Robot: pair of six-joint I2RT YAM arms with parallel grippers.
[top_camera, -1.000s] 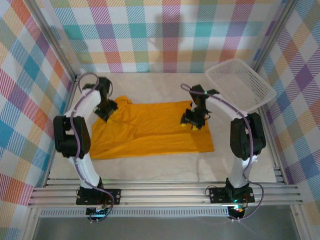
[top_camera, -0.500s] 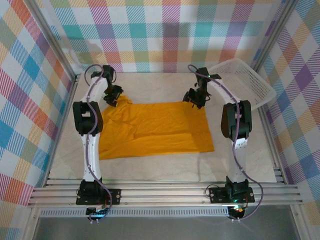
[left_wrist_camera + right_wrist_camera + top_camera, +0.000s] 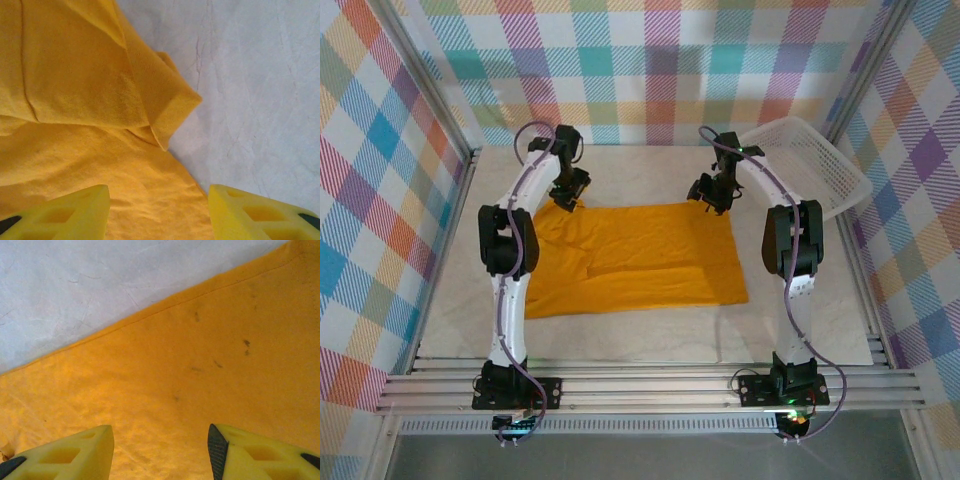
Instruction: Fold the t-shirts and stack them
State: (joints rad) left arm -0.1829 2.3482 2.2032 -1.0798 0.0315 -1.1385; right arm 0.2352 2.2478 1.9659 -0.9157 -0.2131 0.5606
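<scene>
Mustard-orange soft cloth t-shirt [image 3: 640, 255] lies spread flat at the middle of the overhead frame on the pale marbled tabletop [image 3: 620, 340], its long sides running left to right. It sits wholly outside the white plastic mesh basket [image 3: 820, 175]. That basket is propped at a tilt in the upper right corner against the checked wall, its open mouth turned toward the camera, with bare mesh showing inside. Shirt and basket are apart.

The left gripper [image 3: 565, 195] hangs over the shirt's upper left corner. In its wrist view the yellow fingers [image 3: 75, 212] stand apart at the bottom edge, the gripper [image 3: 157, 215] poised above cloth. A doubled-over sleeve [image 3: 100, 85] with a stitched hem fills the upper left, and grey table shows on the right.

The right gripper [image 3: 712, 200] hangs over the shirt's upper right corner, near the basket's left rim. In its wrist view the gripper [image 3: 160, 450] is spread wide over smooth fabric. The shirt's hemmed edge [image 3: 165, 307] runs diagonally from lower left to upper right, with a few small dark specks [image 3: 246, 343] below it.
</scene>
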